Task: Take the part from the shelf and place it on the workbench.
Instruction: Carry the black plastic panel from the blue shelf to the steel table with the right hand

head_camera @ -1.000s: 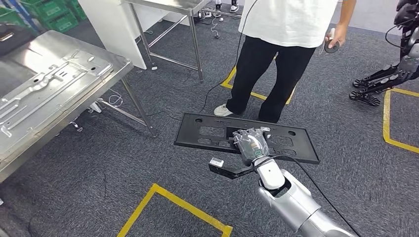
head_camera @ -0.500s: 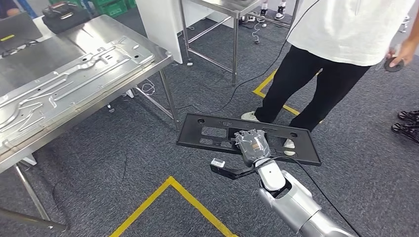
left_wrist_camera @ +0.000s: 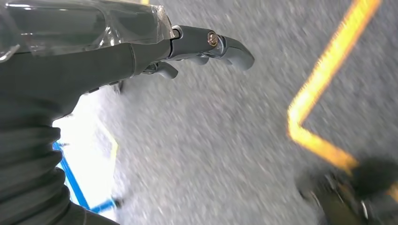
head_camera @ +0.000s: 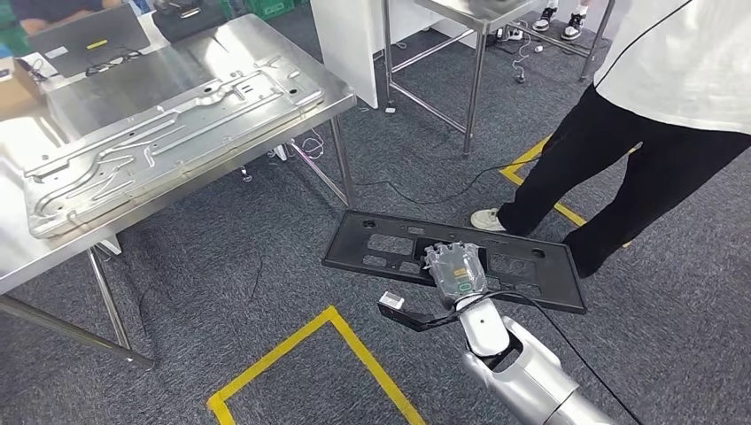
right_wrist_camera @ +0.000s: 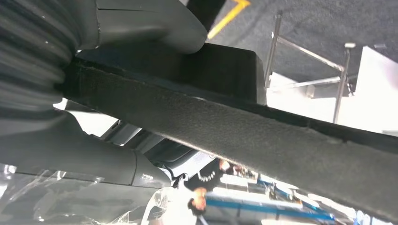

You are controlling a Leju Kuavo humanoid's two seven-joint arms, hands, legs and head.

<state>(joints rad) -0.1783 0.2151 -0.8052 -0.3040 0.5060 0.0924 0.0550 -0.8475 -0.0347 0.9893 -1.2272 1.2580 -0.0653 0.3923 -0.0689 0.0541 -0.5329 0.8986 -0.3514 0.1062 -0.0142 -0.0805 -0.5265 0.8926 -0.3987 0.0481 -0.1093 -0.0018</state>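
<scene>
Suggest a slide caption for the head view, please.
Right hand carries the black panel toward the steel workbench.

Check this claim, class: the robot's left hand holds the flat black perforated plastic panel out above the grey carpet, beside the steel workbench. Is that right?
Not quite: it is the right hand that holds the flat black perforated plastic panel, as the head view shows. The rest stands: the panel is above the grey carpet, beside the steel workbench.

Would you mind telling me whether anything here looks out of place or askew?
Nothing looks damaged or spilled. The right hand grips the black panel near its middle, roughly level over the carpet. A person's legs stand just behind the panel, close to its far edge. The workbench already carries a stamped metal sheet.
</scene>
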